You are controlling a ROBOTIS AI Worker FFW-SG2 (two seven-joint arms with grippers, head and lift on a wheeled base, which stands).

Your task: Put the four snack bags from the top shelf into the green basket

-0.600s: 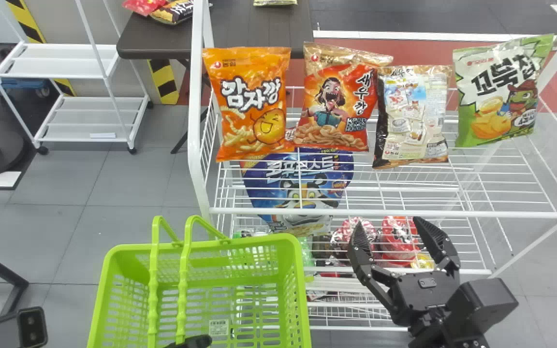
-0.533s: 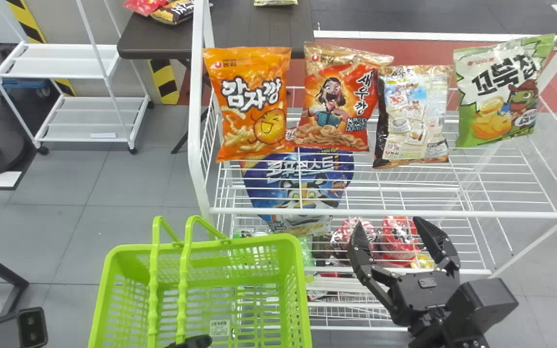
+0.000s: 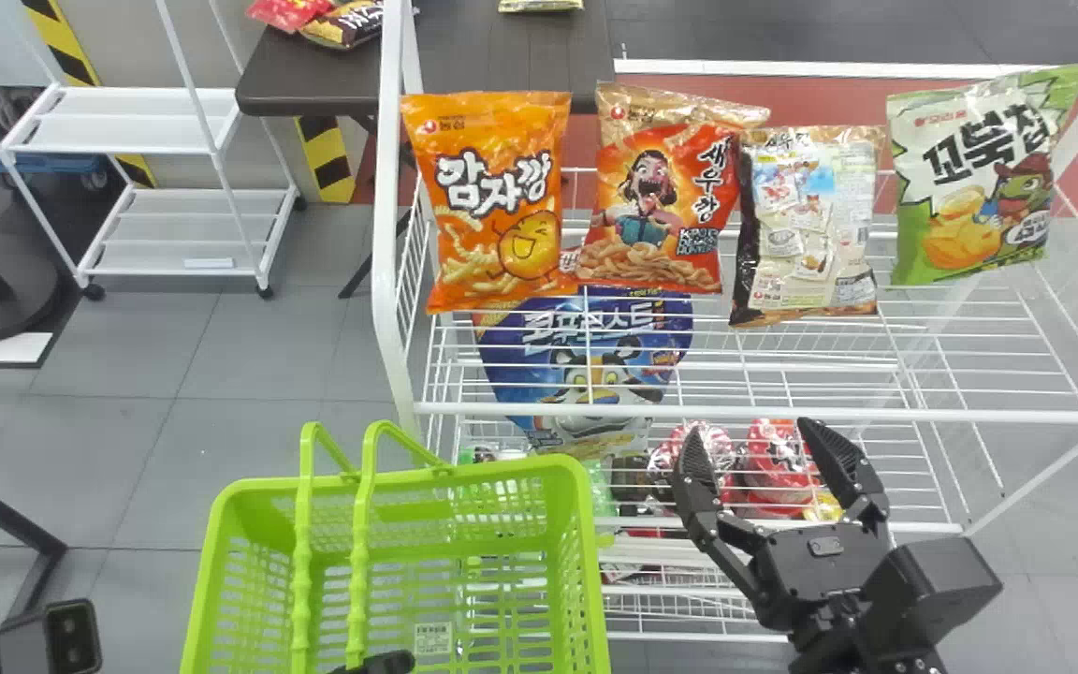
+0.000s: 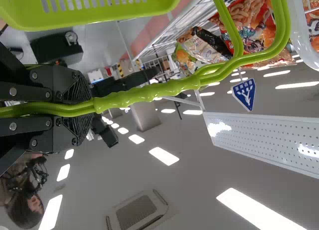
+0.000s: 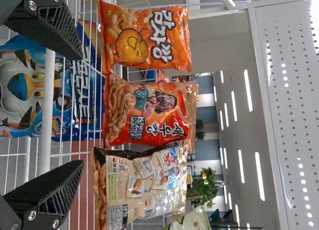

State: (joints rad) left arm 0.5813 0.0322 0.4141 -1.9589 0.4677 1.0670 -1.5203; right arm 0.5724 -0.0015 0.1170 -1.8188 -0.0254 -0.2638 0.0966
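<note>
Four snack bags stand in a row on the top wire shelf: an orange bag [image 3: 498,201], a red-orange bag [image 3: 656,192], a beige bag showing its back [image 3: 806,225] and a green-and-white bag [image 3: 979,178]. My right gripper [image 3: 759,449] is held open, with nothing between its fingers, in front of the shelf's lower front. In the right wrist view the open right gripper [image 5: 75,108] faces the orange bag [image 5: 149,38], red-orange bag [image 5: 149,113] and beige bag [image 5: 142,187]. The green basket [image 3: 586,562] hangs by its handles from my left gripper [image 3: 380,663]. The left gripper [image 4: 82,106] is shut on the handles [image 4: 149,92].
A blue bag [image 3: 590,365] and red packages [image 3: 778,463] lie on lower levels beneath the top shelf. Its white front rail [image 3: 754,412] runs across ahead of my right gripper. A white rack [image 3: 179,229] and a dark table [image 3: 314,75] stand behind at the left.
The head view has shifted slightly, so shelf, bags and basket sit a little farther right in it. My right gripper stays open, and the basket still hangs from my left.
</note>
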